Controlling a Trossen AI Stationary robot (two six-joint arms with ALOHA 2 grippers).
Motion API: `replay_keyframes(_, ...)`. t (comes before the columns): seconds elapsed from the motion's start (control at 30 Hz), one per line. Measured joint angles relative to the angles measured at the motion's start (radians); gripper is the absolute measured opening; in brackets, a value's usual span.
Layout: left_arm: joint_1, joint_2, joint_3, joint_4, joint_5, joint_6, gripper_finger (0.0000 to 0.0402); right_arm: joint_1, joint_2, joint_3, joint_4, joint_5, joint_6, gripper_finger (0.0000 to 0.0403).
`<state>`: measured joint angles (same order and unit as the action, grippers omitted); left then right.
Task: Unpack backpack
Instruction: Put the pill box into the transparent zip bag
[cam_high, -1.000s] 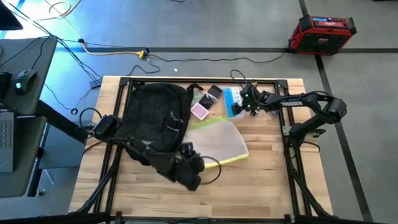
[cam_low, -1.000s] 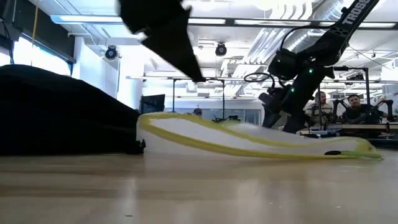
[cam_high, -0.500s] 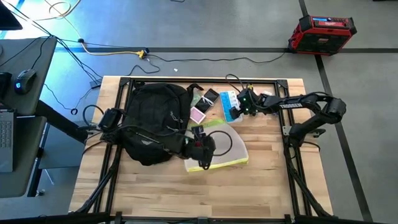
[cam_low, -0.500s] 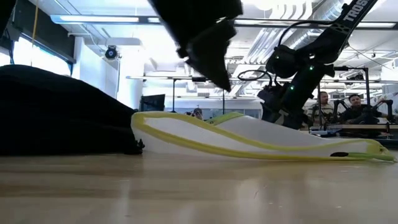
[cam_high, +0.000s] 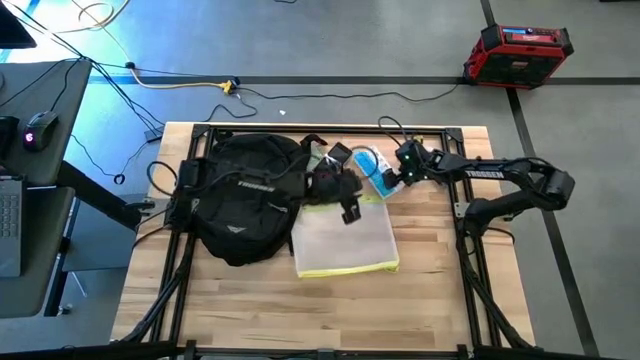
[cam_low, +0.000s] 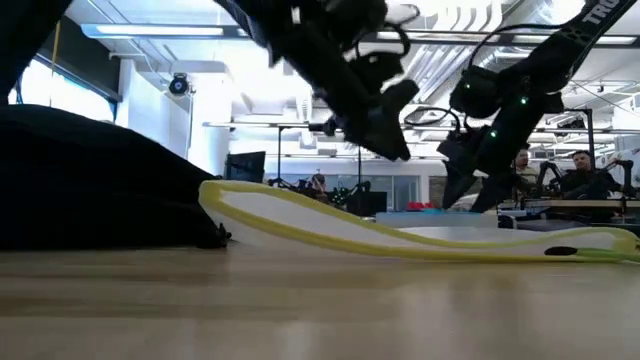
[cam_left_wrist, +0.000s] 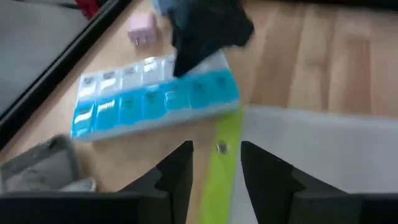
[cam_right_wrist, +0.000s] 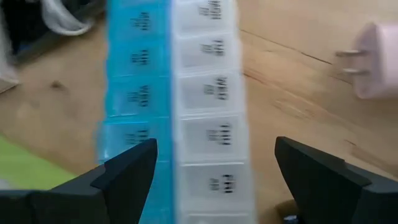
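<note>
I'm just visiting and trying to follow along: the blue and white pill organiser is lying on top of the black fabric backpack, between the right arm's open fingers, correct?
Not quite. The blue and white pill organiser lies on the bare wooden table, beside the black fabric backpack, not on it; the high view shows this. It does sit between the right gripper's open fingers.

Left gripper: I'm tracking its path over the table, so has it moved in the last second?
Yes. In the high view the left gripper has swung from mid-table, near the backpack's lower right corner, up to the far edge of the yellow-edged pouch.
</note>
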<state>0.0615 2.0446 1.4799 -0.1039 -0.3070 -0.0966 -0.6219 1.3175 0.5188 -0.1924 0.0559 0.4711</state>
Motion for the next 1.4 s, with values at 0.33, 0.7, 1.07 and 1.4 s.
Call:
replay_keyframes(0.33,0.066,0.163,0.000,0.089,0.168,-0.031,0.0067,-0.038,0.001,-0.072,0.116,-0.187,0.002,0.0313)
replay_keyframes(0.7,0.079,0.199,0.000,0.093,0.133,-0.006,0.0040,0.026,-0.005,-0.063,0.154,-0.111,-0.028,0.0313)
replay_keyframes(1.07,0.076,0.198,0.002,0.049,0.114,-0.004,0.0028,0.217,-0.026,-0.022,0.159,-0.006,-0.153,0.0294)
replay_keyframes(1.4,0.076,0.198,0.002,0.048,0.114,-0.004,0.0027,0.238,-0.026,-0.021,0.177,-0.008,-0.203,0.0059)
